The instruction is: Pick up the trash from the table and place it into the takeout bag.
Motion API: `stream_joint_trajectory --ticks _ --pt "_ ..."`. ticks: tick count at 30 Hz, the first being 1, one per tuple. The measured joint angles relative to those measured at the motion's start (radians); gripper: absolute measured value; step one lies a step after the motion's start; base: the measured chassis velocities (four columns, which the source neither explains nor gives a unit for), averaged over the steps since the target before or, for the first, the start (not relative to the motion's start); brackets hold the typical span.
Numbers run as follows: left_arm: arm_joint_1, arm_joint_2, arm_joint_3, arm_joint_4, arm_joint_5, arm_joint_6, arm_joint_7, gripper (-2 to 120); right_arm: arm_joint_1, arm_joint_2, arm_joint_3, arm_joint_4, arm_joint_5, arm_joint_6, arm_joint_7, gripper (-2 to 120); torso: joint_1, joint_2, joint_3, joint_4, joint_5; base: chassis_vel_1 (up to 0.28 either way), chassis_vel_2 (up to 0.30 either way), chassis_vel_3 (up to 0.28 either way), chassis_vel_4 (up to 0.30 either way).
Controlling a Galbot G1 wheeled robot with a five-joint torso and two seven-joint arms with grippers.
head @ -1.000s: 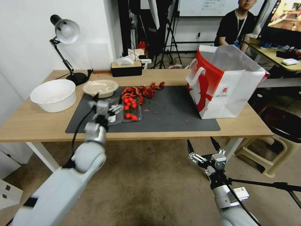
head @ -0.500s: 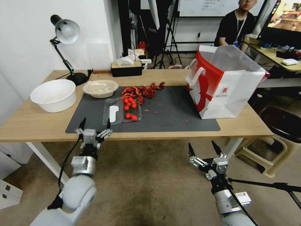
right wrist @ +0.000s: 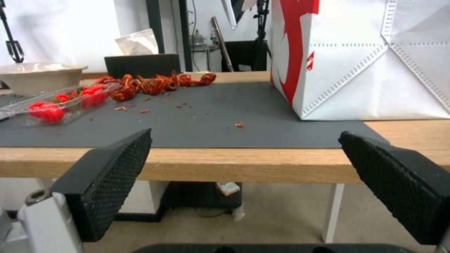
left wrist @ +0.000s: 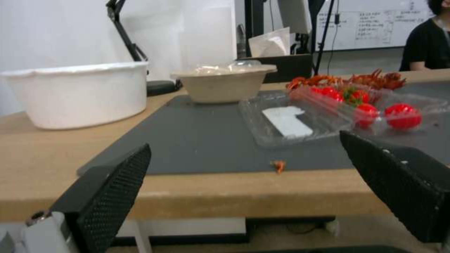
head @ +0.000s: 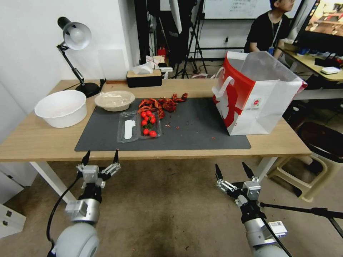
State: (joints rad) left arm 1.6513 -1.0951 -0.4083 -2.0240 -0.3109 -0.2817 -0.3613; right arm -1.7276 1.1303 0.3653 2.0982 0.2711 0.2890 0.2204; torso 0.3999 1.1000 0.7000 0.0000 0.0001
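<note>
Left hand (head: 100,157): fingers spread, empty, below the bench (head: 43,141) edge.
Right hand (head: 231,170): fingers spread, empty, below the edge.
Trash (head: 162,103): on the mat (head: 200,132).
Bag (head: 255,93): upright, mat's right end.

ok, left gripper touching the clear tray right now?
Apart. In the head view the left gripper hangs open below the table edge, with bare mat between it and the clear tray.

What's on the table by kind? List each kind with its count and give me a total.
Bowls: 2, white bowl and beige film-covered bowl
Clear tray of tomatoes: 1
Pile of red shell scraps: 1
Takeout bag: 1
Desk lamp: 1
Tissue box: 1
Total: 7
</note>
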Motion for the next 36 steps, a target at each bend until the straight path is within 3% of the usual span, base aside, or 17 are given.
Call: stream_joint_trajectory --ticks 25,31,33,35,36 --pt "-0.021 -0.028 0.024 0.028 0.01 -0.015 0.013 100 0.023 -0.002 -0.01 -0.004 0.0 -0.01 0.002 100 0.0 0.0 0.0 0.0 -0.0003 0.0 0.0 0.0 0.0" --pt "-0.103 0.034 0.033 0.039 -0.026 0.014 0.041 100 0.027 -0.006 -0.008 -0.007 0.003 -0.013 0.002 100 0.0 0.0 0.0 0.0005 -0.0003 0.0 0.0 0.0 0.0" --pt "-0.139 0.067 0.029 0.046 -0.043 0.023 0.064 100 0.029 -0.006 -0.011 -0.009 0.003 -0.013 0.002 100 0.0 0.0 0.0 -0.0006 -0.0001 0.0 0.0 0.0 0.0" --pt "-0.22 0.166 0.022 0.05 -0.202 0.082 0.087 100 0.042 -0.006 -0.023 -0.014 0.002 -0.015 0.002 100 0.0 0.0 0.0 0.0002 0.0004 0.0 0.0 0.0 0.0" --pt "-0.278 0.208 0.037 0.037 -0.365 0.147 0.056 100 0.042 -0.005 -0.025 -0.016 0.0 -0.015 0.001 100 0.0 0.0 0.0 0.0003 -0.0004 0.0 0.0 0.0 0.0"
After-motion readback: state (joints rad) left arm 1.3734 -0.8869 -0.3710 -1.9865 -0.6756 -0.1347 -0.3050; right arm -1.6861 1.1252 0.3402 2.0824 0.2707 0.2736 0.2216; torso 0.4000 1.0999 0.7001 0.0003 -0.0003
